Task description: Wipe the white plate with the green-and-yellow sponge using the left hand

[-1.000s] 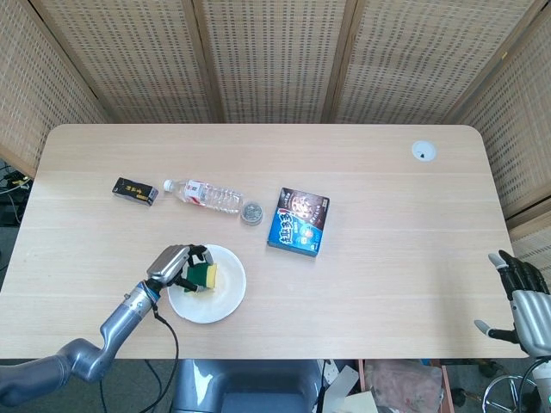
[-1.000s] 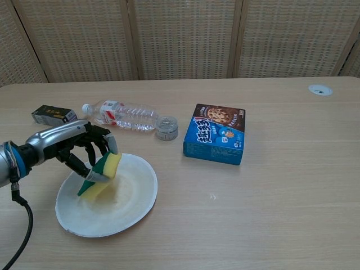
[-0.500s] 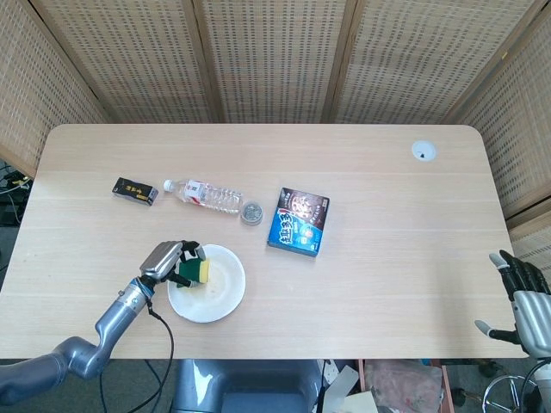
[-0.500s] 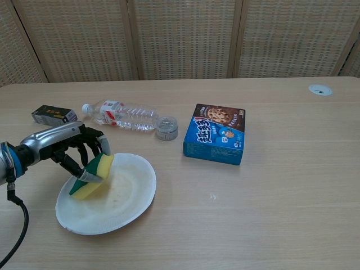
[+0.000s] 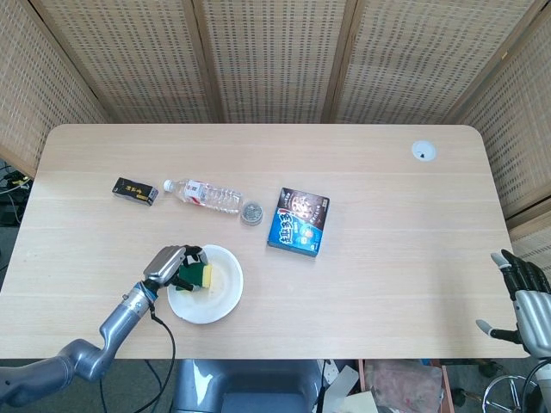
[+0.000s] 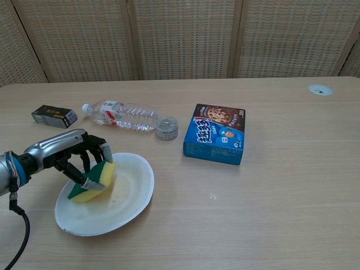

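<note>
The white plate (image 5: 217,295) (image 6: 126,199) lies near the table's front left edge. My left hand (image 5: 170,263) (image 6: 67,153) grips the green-and-yellow sponge (image 5: 199,275) (image 6: 93,183), pressing it onto the plate's left part, green side toward the fingers. My right hand (image 5: 523,294) hangs off the table's front right corner with fingers apart and nothing in it; only the head view shows it.
A clear water bottle (image 5: 205,195) (image 6: 122,116) and a small round tin (image 5: 251,212) (image 6: 166,129) lie behind the plate. A black box (image 5: 135,191) (image 6: 54,116) sits at the left, a blue cookie box (image 5: 299,221) (image 6: 217,140) to the right of the plate.
My left hand slid the sponge leftward and toward the front across the plate. The plate shifted slightly left with it. My right hand stayed put.
</note>
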You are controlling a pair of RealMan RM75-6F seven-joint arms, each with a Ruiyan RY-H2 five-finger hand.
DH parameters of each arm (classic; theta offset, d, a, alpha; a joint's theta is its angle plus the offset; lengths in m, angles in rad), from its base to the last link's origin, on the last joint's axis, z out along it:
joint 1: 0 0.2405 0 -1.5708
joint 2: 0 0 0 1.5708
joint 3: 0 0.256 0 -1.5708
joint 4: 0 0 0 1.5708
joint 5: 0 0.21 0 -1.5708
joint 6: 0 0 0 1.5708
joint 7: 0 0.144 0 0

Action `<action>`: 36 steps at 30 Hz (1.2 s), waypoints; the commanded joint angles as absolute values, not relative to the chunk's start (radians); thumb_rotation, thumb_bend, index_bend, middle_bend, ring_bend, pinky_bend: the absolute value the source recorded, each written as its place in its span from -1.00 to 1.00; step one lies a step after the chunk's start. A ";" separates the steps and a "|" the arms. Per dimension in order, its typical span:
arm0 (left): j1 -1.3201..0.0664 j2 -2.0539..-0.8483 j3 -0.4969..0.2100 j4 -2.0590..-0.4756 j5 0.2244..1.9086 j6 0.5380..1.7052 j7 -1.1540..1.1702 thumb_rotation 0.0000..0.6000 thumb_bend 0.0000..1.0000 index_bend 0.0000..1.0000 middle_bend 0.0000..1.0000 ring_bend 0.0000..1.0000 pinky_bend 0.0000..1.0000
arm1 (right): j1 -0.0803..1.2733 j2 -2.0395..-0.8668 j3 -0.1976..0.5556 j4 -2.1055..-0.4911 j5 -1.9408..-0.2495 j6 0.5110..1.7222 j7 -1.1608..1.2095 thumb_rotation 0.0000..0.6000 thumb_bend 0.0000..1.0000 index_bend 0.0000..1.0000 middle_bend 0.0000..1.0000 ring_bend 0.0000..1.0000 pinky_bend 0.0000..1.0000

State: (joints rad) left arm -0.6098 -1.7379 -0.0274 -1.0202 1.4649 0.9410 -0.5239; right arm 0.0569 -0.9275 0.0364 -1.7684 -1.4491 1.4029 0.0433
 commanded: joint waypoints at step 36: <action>-0.635 -1.674 -0.054 -1.177 1.448 0.939 -0.515 1.00 -0.79 0.13 -0.07 -0.22 -0.05 | 0.054 -0.920 0.034 -1.770 -1.458 1.408 0.060 1.00 -1.00 -1.00 -1.00 -1.00 -1.00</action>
State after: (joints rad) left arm -0.6342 -1.6645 -0.0563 -1.1871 1.4537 0.9446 -0.5210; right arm 0.0535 -0.9202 0.0341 -1.7706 -1.4578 1.4081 0.0603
